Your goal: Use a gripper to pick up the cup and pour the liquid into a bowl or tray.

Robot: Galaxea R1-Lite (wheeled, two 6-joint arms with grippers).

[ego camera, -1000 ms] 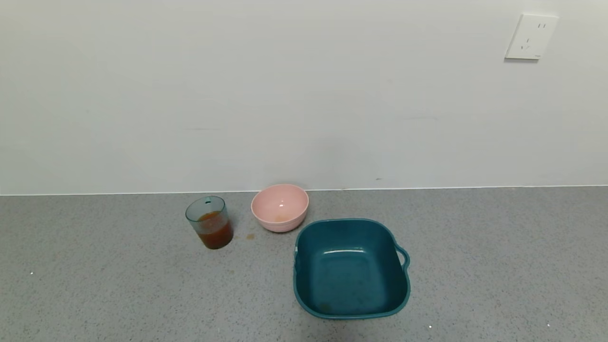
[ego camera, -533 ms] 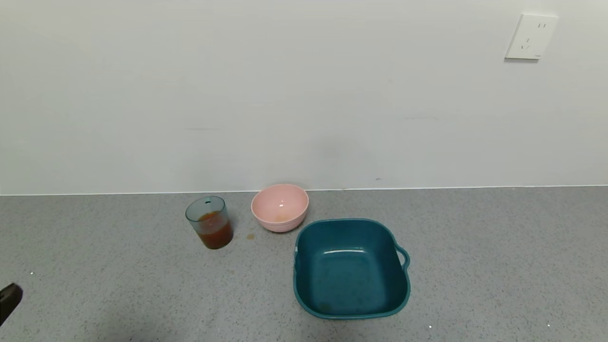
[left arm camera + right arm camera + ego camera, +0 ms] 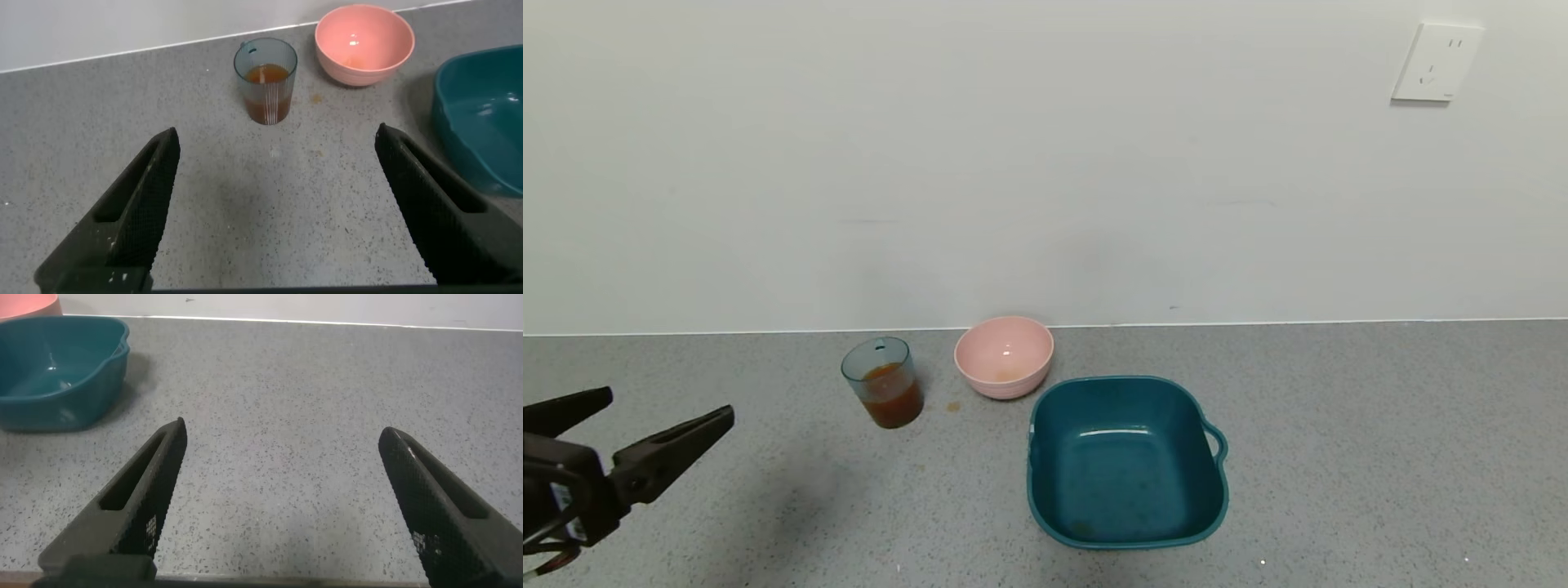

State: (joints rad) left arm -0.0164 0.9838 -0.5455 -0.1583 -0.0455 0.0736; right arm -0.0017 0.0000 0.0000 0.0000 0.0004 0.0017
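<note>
The ribbed blue-grey cup [image 3: 883,382] stands upright on the grey counter, about half full of reddish-brown liquid [image 3: 892,398]. It also shows in the left wrist view [image 3: 265,80]. The dark teal basin [image 3: 1125,460] sits to its right, nearer me, and its edge shows in the left wrist view [image 3: 482,114] and the right wrist view [image 3: 57,371]. My left gripper [image 3: 668,407] is open and empty at the far left, pointing toward the cup with bare counter between. In its own view it [image 3: 276,143] is well short of the cup. My right gripper [image 3: 282,434] is open and empty over bare counter, out of the head view.
A round pink bowl [image 3: 1004,356] stands by the wall between cup and basin, close to both. A small brown drip [image 3: 952,405] marks the counter beside the cup. The white wall runs just behind the objects, with a socket [image 3: 1436,63] at the upper right.
My left gripper has come into the head view from the lower left and moved right and forward toward the cup. Cup, pink bowl and basin have not moved.
</note>
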